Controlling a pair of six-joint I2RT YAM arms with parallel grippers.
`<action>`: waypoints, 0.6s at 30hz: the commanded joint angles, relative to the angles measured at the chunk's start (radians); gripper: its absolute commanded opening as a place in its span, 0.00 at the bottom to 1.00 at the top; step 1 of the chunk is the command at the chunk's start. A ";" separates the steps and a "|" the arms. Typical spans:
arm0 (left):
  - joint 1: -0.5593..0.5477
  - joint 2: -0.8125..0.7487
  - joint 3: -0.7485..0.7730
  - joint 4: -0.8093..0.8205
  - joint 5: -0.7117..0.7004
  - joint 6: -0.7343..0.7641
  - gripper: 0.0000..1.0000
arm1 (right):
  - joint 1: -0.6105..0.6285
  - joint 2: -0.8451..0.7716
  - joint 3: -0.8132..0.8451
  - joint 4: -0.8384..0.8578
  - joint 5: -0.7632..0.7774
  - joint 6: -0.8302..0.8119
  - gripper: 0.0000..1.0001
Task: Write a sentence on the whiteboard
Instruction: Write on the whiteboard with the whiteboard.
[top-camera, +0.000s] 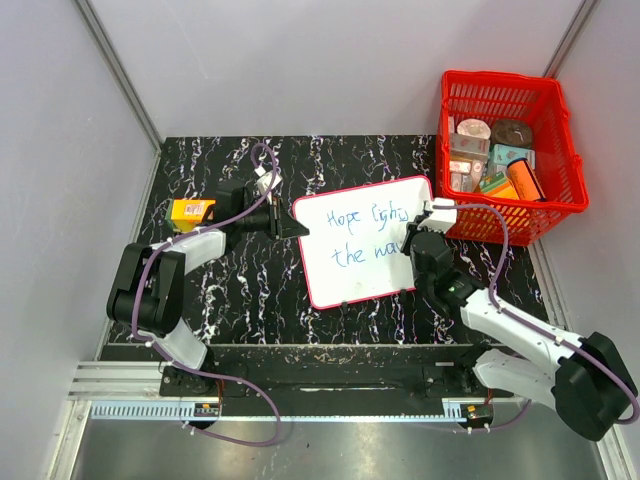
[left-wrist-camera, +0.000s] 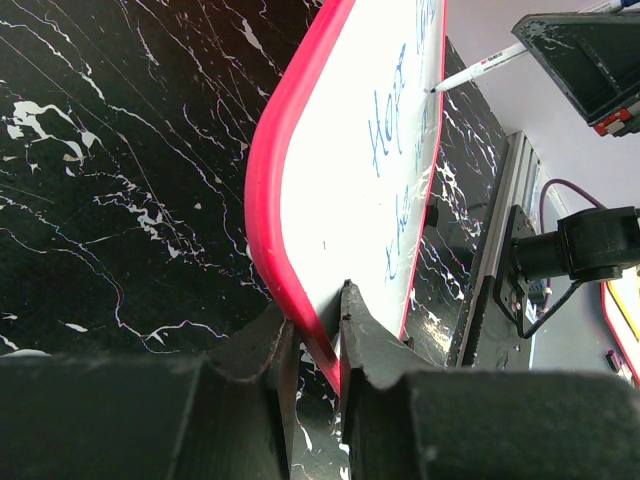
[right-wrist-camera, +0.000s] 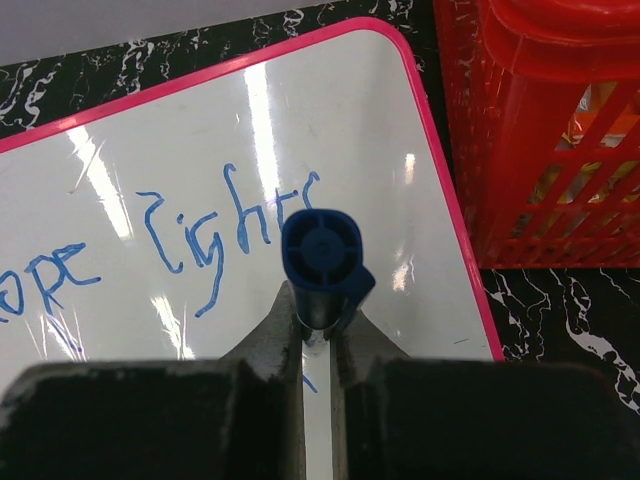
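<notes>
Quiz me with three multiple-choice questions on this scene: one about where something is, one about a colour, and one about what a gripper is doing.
1. Seen from the top camera, where does the red basket stand?
A. left of the whiteboard
B. beside its far right corner
C. on top of it

2. What colour is the sentence?
A. green
B. black
C. blue

3. What is the left gripper doing?
A. hanging open in the air
B. clamped shut on the whiteboard's edge
C. reaching into the basket

Answers:
1 B: the basket sits by the board's upper right corner.
2 C: the writing is blue, like the marker that the right gripper holds.
3 B: the left wrist view shows it pinching the pink frame.
</notes>
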 joint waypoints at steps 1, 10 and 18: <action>-0.035 0.041 -0.006 -0.028 -0.140 0.168 0.00 | -0.012 0.039 0.047 0.059 0.040 -0.007 0.00; -0.035 0.041 -0.006 -0.028 -0.142 0.168 0.00 | -0.015 0.033 0.033 0.041 0.008 0.004 0.00; -0.035 0.043 -0.005 -0.028 -0.142 0.170 0.00 | -0.017 0.030 0.028 -0.005 -0.018 0.025 0.00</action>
